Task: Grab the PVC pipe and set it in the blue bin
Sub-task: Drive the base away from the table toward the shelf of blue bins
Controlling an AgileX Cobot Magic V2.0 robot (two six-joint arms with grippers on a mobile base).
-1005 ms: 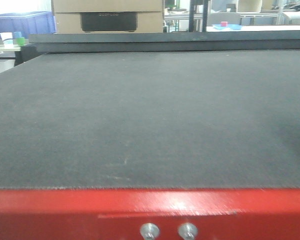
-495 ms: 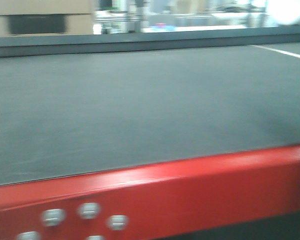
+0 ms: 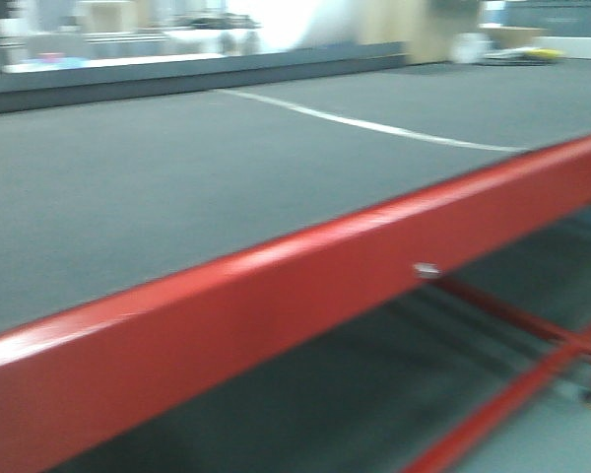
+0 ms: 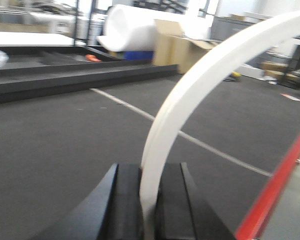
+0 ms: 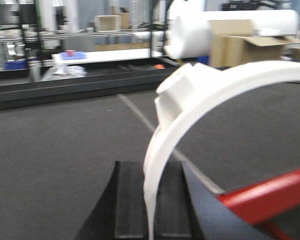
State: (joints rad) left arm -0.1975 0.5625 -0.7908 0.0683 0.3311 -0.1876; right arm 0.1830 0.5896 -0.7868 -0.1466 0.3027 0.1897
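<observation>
The PVC pipe [image 4: 160,140], a white curved flat band, stands pinched by its lower end in the left gripper [image 4: 149,172]. From there it arcs up and over to the right until it runs out of the left wrist view. The two black fingers [image 4: 126,200] are closed against the band's flat sides, with no gap showing. A second PVC pipe [image 5: 157,145] of the same white curved shape is held the same way in the right gripper [image 5: 149,167]. Its black pads [image 5: 130,200] press on either side of the band's lower end. This one carries a chunky white block on the outer side of its curve near the top, and its far end also leaves the frame. Both pieces hang above a dark grey mat [image 3: 177,177] that covers a broad table, neither touching it. A thin white line [image 3: 374,126] crosses the mat at a slant. The table's near edge is a red rail [image 3: 276,296] with a small metal bolt [image 3: 426,268] on its face, and thinner red bars run beneath it. Beyond the mat's raised dark border sit a large white roll [image 4: 135,27] and an open cardboard box [image 4: 180,50]. The front view is blurred, so nothing finer can be read there.
</observation>
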